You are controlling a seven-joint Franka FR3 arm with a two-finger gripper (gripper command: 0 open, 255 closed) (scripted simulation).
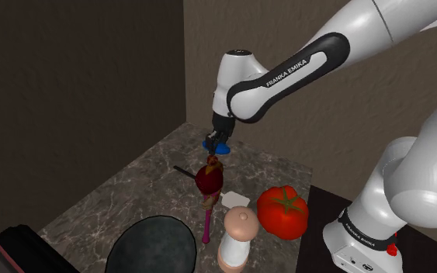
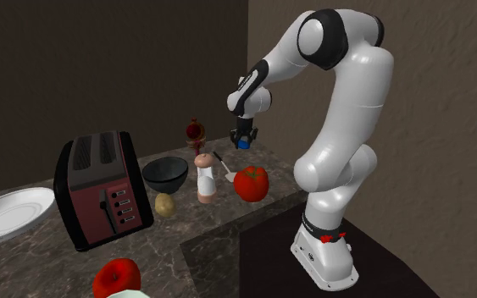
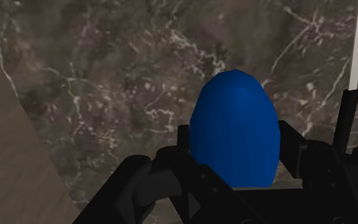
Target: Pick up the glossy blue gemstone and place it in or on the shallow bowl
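Note:
The glossy blue gemstone (image 3: 234, 124) is egg-shaped and sits clasped between my black fingers (image 3: 290, 141). My gripper (image 1: 216, 140) is shut on the blue gemstone (image 1: 219, 146) close above the marble counter, near the back corner by the wall. From the second exterior view the gripper (image 2: 243, 138) hangs over the counter's far end with the blue gemstone (image 2: 244, 143) at its tips. A white frying pan (image 2: 12, 212) lies at that view's far left. A dark deep bowl (image 2: 164, 172) stands mid-counter and appears again in the shoulder view (image 1: 153, 247).
Near the gripper stand a dark red goblet-like piece (image 1: 209, 180), a pink stick (image 1: 207, 225), a white spatula (image 2: 224, 169), a grinder (image 2: 205, 178) and a tomato (image 2: 251, 182). A red toaster (image 2: 101, 190), a potato (image 2: 164, 204) and an apple (image 2: 116, 277) lie further along.

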